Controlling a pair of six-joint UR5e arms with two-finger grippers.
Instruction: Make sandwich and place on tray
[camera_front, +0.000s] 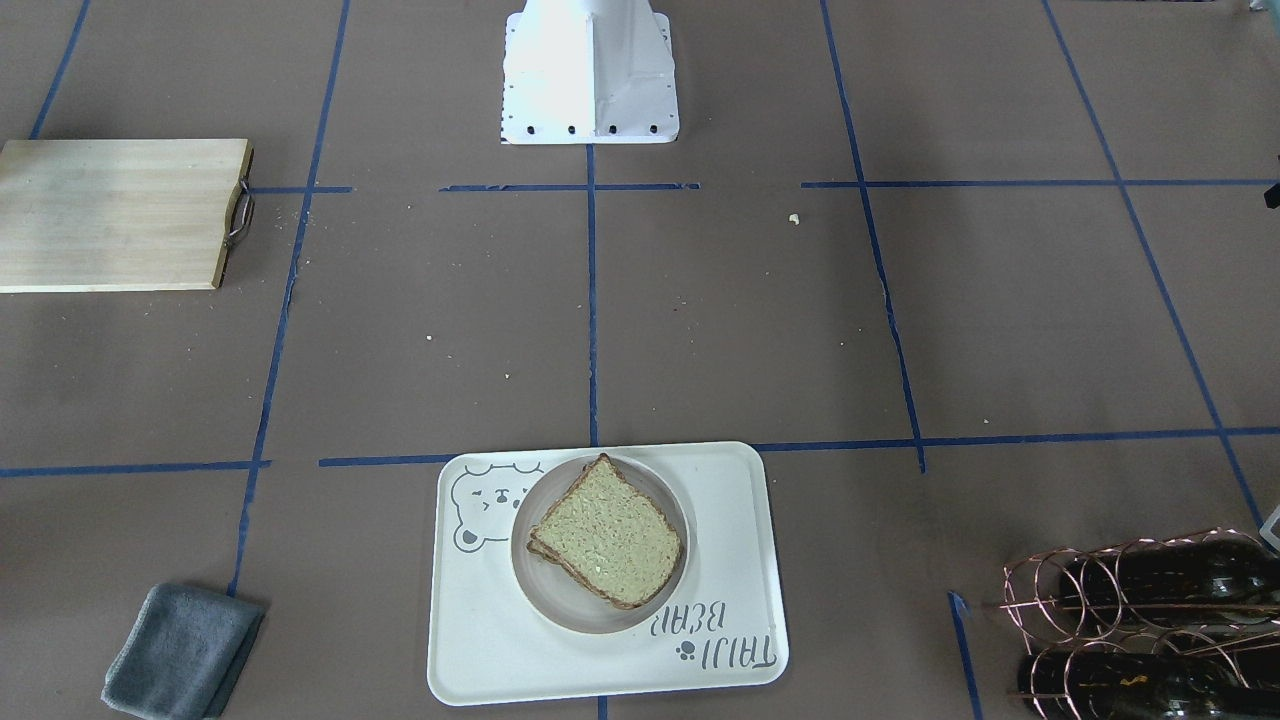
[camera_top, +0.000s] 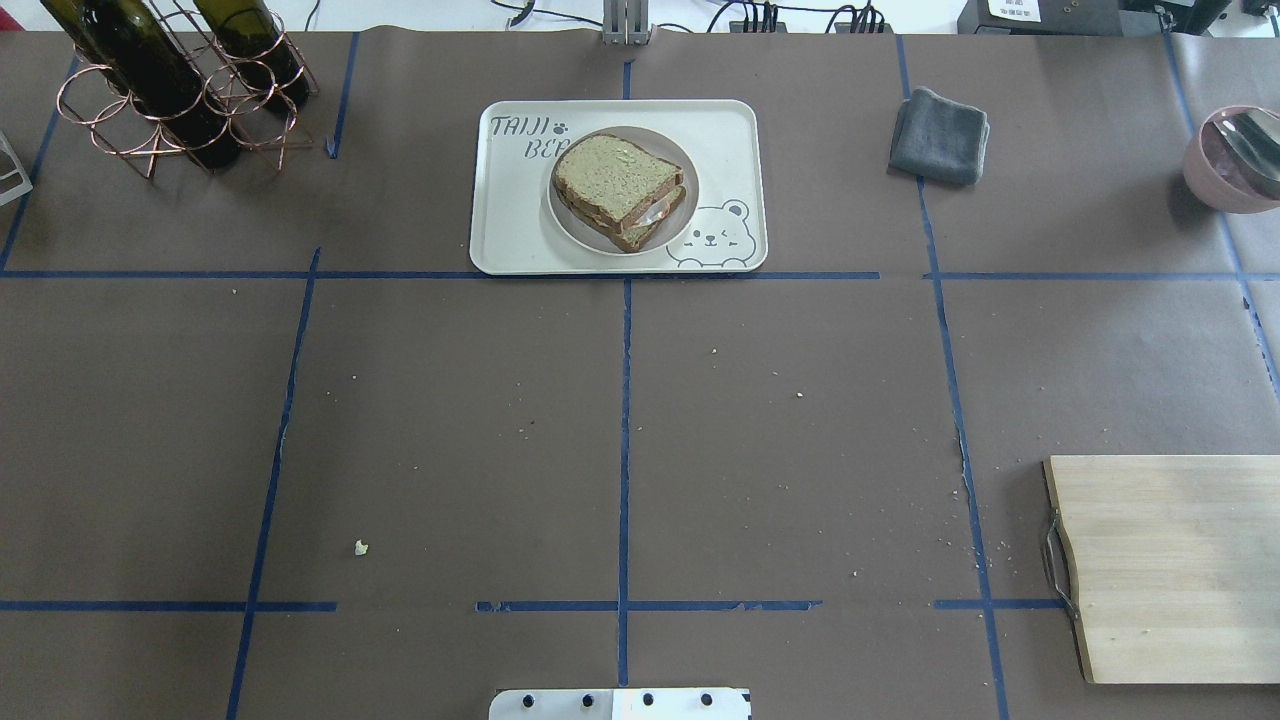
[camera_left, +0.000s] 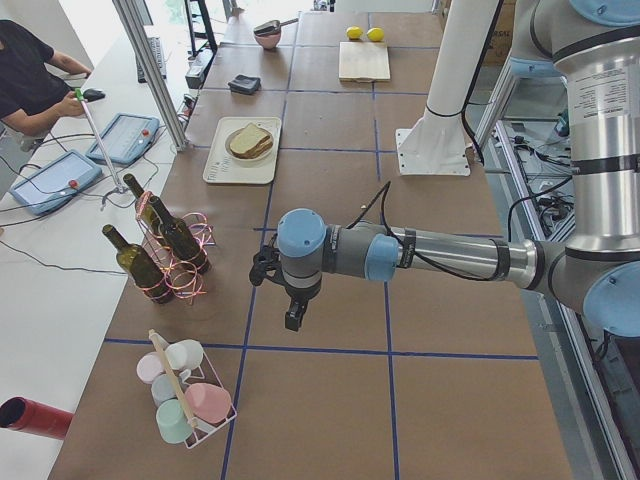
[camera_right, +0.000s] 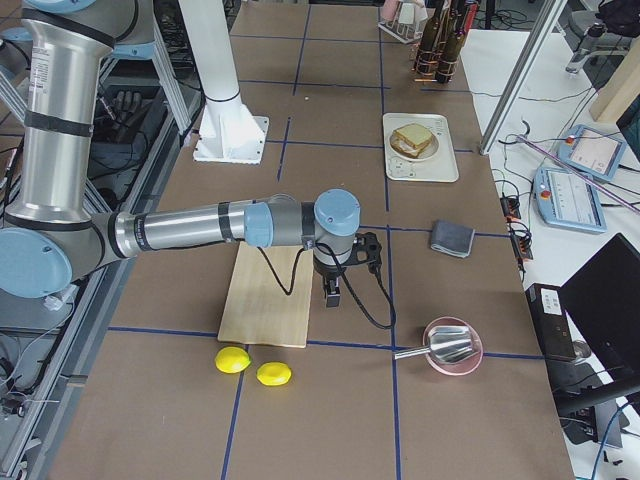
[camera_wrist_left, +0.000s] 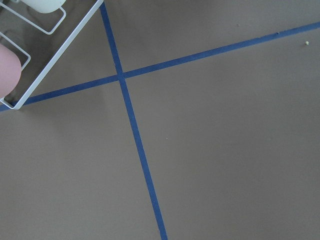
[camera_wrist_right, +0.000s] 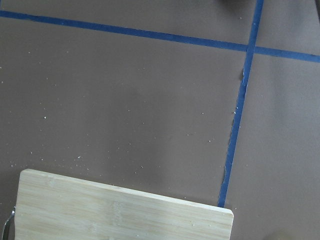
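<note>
The sandwich (camera_front: 608, 535) lies on a round whitish plate (camera_front: 570, 610) on the cream tray (camera_front: 480, 650) with the bear drawing. From overhead the sandwich (camera_top: 617, 180) shows two bread slices with a bit of white egg between them, on the tray (camera_top: 510, 220) at the far middle of the table. My left gripper (camera_left: 293, 322) hangs over bare table near the bottle rack, far from the tray (camera_left: 225, 172). My right gripper (camera_right: 334, 297) hangs beside the cutting board, far from the tray (camera_right: 430, 168). Both show only in the side views, so I cannot tell if they are open or shut.
A wooden cutting board (camera_top: 1170, 565) lies near right. A grey cloth (camera_top: 940, 135) lies right of the tray. A copper rack of wine bottles (camera_top: 170, 80) stands far left. A pink bowl (camera_top: 1230, 160) sits far right. Two lemons (camera_right: 255, 367) lie beyond the board. A cup rack (camera_left: 185, 395) stands at the left end.
</note>
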